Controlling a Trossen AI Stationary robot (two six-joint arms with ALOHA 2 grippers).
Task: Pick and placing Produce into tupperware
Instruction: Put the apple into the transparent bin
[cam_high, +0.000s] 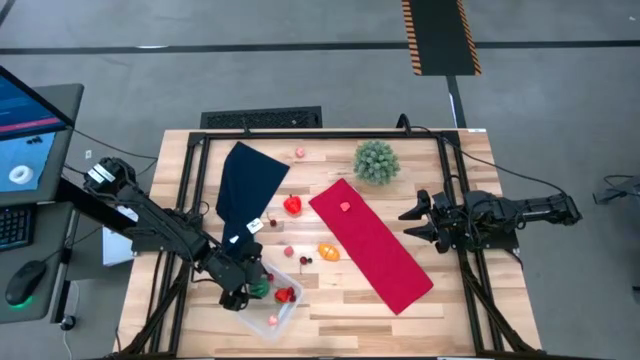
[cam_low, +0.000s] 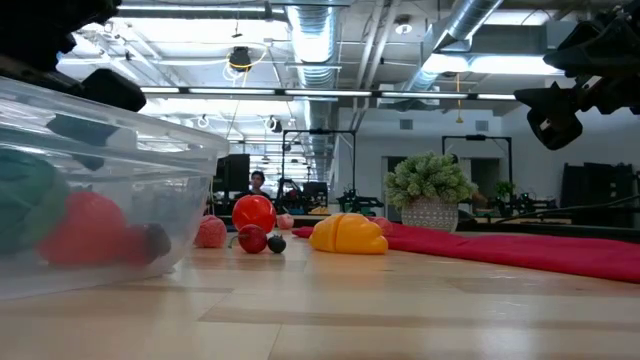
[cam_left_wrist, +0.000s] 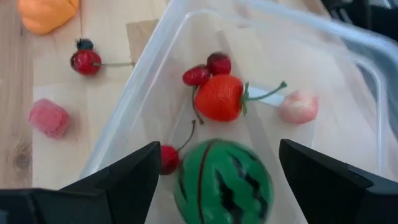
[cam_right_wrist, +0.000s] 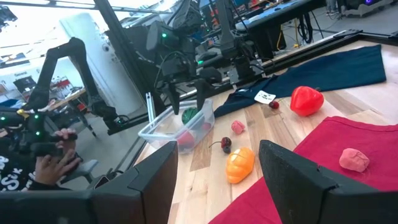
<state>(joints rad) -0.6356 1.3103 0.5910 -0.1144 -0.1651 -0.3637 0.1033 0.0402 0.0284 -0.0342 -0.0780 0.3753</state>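
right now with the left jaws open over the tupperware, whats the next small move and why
Probably lift the left gripper straight up out of the tupperware. Its jaws stand open and the watermelon lies loose between them on the box floor beside the strawberry, so this drop looks finished. The orange piece and cherries wait on the table.

Overhead looks down; low, wrist views share tupperware close.

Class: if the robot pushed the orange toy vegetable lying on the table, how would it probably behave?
The orange toy vegetable looks rounded and lobed, so it would probably rock or roll a little. It seems glossy moulded plastic, so likely light, stiff and somewhat slippery.
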